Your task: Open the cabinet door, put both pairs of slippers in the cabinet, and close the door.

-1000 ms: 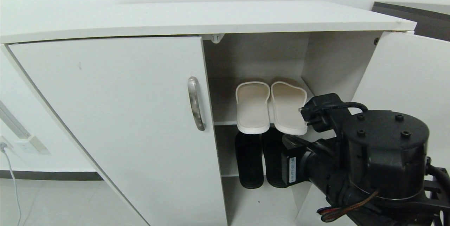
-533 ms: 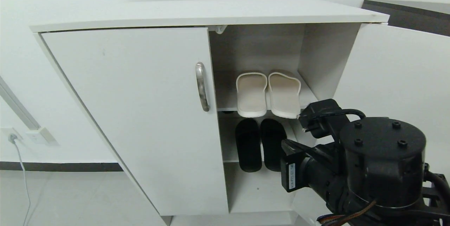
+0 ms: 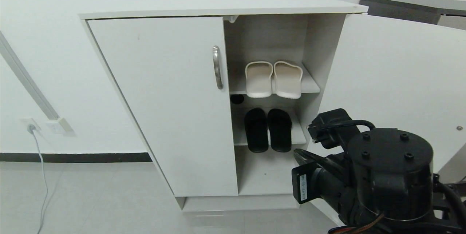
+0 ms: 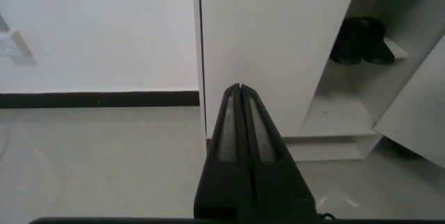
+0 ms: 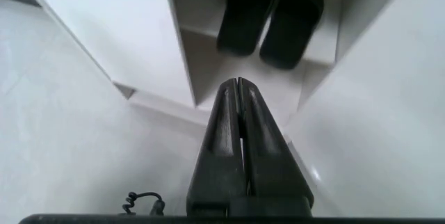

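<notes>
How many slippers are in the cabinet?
4. Two white slippers lie side by side on the upper shelf, two black slippers on the shelf below. The closed door may hide more.

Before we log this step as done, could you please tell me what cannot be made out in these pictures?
- Head view: the cabinet's left half, behind the shut left door.
- Head view: the open right door's lower part, behind the right arm.
- Head view: dark round thing under the upper shelf, too small to identify.
- Right wrist view: a black slipper's far end, cut off by the edge.
</notes>
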`<state>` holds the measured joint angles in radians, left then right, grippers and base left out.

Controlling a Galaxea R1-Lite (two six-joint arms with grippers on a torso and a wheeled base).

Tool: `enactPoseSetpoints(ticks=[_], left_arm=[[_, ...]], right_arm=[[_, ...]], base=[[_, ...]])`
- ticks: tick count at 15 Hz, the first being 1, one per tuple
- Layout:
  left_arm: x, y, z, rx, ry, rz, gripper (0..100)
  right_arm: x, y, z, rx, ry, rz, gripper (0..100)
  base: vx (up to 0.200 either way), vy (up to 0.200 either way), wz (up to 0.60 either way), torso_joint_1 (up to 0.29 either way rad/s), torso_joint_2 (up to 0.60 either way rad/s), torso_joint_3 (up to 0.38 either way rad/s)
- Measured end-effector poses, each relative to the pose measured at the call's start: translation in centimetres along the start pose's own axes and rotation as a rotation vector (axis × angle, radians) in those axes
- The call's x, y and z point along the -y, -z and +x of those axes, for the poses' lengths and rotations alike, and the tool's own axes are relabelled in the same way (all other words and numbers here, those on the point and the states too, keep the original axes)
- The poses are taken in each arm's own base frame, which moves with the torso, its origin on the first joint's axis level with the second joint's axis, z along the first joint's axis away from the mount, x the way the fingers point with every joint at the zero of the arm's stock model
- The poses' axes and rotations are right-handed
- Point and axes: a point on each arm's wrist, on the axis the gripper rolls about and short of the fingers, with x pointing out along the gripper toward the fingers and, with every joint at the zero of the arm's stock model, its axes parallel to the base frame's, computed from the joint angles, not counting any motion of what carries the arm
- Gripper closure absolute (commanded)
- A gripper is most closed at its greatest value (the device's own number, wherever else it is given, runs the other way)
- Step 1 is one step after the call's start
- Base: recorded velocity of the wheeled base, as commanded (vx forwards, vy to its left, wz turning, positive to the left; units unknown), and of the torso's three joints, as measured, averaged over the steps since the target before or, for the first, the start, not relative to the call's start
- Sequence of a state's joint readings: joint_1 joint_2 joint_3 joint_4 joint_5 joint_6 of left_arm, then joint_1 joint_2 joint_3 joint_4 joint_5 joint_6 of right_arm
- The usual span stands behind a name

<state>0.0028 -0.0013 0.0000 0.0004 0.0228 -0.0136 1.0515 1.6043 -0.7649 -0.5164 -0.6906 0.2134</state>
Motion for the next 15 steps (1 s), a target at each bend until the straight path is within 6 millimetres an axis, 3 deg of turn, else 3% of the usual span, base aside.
enactPoseSetpoints(ticks=[3,15], left_arm=[[0.0,0.0,0.0,0.0,0.0,0.0,100],[0.0,0.0,0.0,0.0,0.0,0.0,100]], right_arm=[[0.13,0.2,0.04,-0.005,0.004,-0.006,100],[-0.03,0.84,0.4,-0.018,0.006,-0.018,100]], base=[[-0.2,0.0,0.0,0.004,0.0,0.004],[0.0,0.0,0.0,0.0,0.0,0.0]])
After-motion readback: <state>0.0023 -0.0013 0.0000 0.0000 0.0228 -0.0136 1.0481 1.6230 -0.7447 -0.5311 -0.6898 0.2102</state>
